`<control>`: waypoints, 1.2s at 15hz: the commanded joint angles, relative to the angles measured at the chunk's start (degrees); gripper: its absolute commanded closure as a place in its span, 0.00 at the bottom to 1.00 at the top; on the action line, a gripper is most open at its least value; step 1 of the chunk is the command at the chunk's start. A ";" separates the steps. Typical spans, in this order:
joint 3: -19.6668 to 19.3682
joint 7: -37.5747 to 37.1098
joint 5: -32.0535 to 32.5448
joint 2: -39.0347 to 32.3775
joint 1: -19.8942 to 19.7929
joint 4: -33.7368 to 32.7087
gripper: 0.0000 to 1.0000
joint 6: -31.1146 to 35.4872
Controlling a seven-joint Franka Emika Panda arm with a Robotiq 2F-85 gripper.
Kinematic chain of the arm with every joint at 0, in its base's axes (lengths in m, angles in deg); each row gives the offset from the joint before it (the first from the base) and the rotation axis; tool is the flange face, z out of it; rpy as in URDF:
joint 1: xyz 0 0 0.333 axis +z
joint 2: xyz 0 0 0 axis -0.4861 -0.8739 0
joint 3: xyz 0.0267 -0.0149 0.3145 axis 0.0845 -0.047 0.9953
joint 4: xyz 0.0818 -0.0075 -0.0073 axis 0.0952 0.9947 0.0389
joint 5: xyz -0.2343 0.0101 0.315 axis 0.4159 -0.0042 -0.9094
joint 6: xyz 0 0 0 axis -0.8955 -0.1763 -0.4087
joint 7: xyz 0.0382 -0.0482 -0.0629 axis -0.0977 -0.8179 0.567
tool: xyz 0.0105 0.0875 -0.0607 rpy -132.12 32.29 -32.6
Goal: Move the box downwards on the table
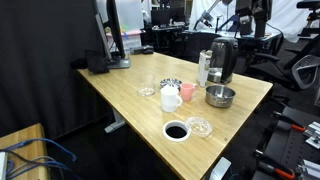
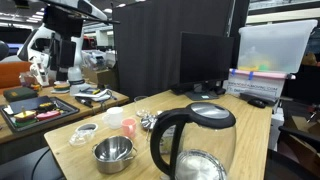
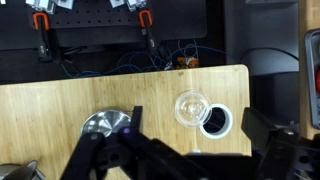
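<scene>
The box (image 1: pixel 204 68) is a tall whitish carton standing on the table (image 1: pixel 130 85) right next to the dark kettle (image 1: pixel 223 60), at the far side in an exterior view. The big kettle (image 2: pixel 195 145) in the foreground hides it in an exterior view, and it is out of the wrist view. My gripper (image 3: pixel 190 160) is open and empty, high above the table (image 3: pixel 60 105), with its jaws spread over the table's edge region. It also shows up high in both exterior views (image 1: pixel 245 27) (image 2: pixel 64 58).
A steel bowl (image 1: pixel 220 97) (image 3: pixel 107 125), a white mug (image 1: pixel 187 92), a pink cup (image 1: pixel 170 100), a glass bowl (image 1: pixel 199 126) (image 3: pixel 191 107) and a white-rimmed black ring (image 1: pixel 175 131) (image 3: pixel 215 121) stand near the box. A monitor (image 2: pixel 205 65) stands at the table's far end.
</scene>
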 commanded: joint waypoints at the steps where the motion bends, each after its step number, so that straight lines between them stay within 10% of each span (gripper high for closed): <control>1: 0.73 0.34 -0.31 0.01 -0.86 -0.09 0.00 -0.18; 18: -1.35 -2.25 0.10 -6.13 -5.39 -2.77 0.00 9.81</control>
